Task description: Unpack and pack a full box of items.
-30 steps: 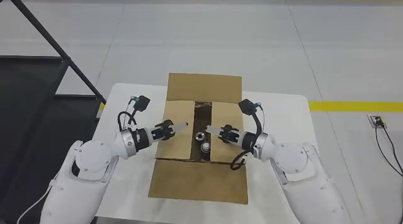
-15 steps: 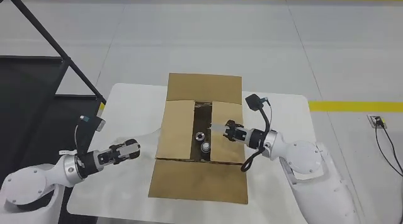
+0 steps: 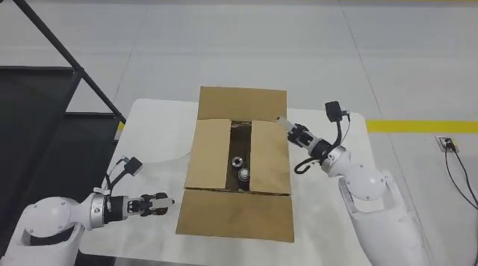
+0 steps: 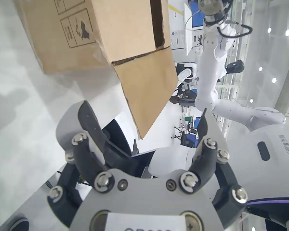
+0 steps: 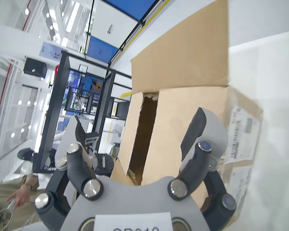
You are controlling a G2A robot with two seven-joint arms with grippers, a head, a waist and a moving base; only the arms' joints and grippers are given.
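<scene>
A: Seen from above, what had changed within the second?

B: Both hands had been over the middle of the box (image 3: 213, 154), at the slit (image 3: 240, 143) between its two folded side flaps. The left hand (image 3: 160, 203) had pulled back and lay low over the surface (image 3: 157, 135), just off the box's near left corner, beside the front flap (image 3: 231, 221). The right hand (image 3: 287, 127) had swung out to the far right edge of the box.

A: And what did that mean for the job?

B: The side flaps lay nearly shut, with a couple of round items (image 3: 238, 164) showing in the slit. The box looked to be getting closed, and the hands seemed to be seeking a fresh hold on the flaps from outside.

A: What did the left wrist camera add?

B: The left hand (image 4: 145, 116) was wide open and empty, with the corner of the front flap (image 4: 147, 90) hanging just ahead of it. The box (image 4: 125, 13) also carried printed marks (image 4: 72, 29) on its wall, which the top camera missed.

A: And the right wrist camera?

B: The right hand (image 5: 137, 121) was likewise spread and held nothing, close to the box (image 5: 173, 116). It showed the back flap (image 5: 183, 49) rising beyond the slit (image 5: 144, 131), which looked dark from there, and a label (image 5: 240, 131) on the side wall.
</scene>
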